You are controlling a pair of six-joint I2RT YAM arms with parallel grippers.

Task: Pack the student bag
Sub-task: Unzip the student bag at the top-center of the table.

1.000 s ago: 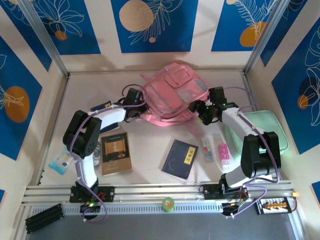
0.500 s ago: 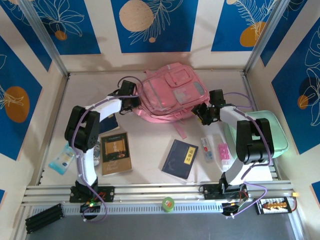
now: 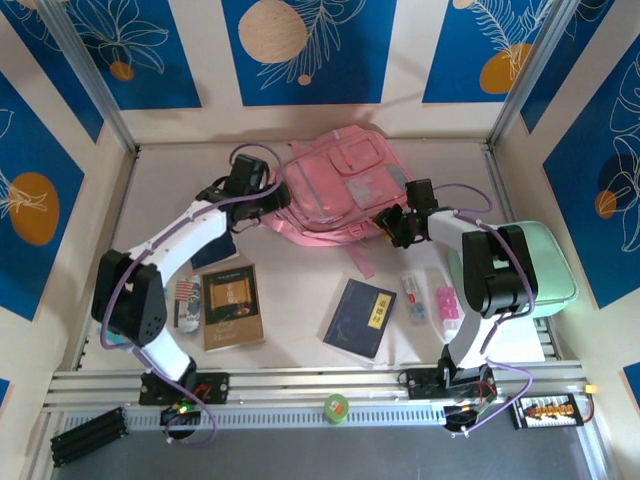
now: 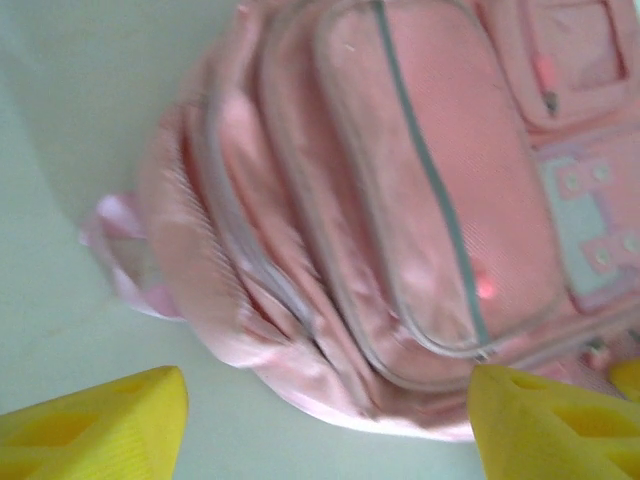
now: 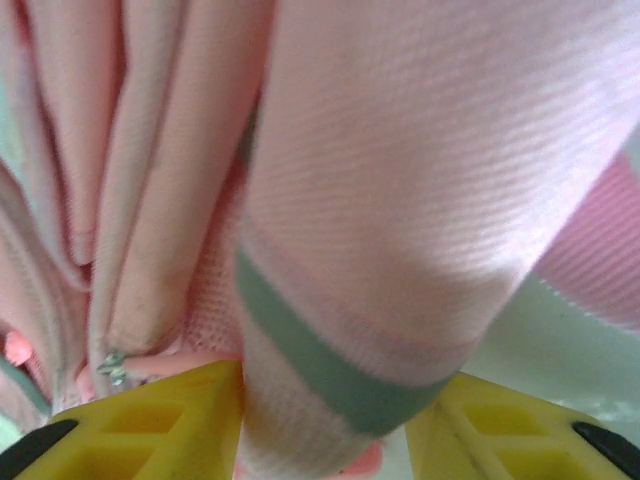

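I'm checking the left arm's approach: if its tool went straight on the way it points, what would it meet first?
Most likely the student bag: the open left tool faces its zipped pink side, which lies straight ahead between the jaws. The gap is hard to judge.

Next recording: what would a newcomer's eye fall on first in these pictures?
The pink student bag at the far middle of the table, with both arms reaching to it. The left gripper sits at its left edge, jaws wide, while the right gripper's jaws pinch a pink fold with a grey-green band. A mint-green case lies at right.
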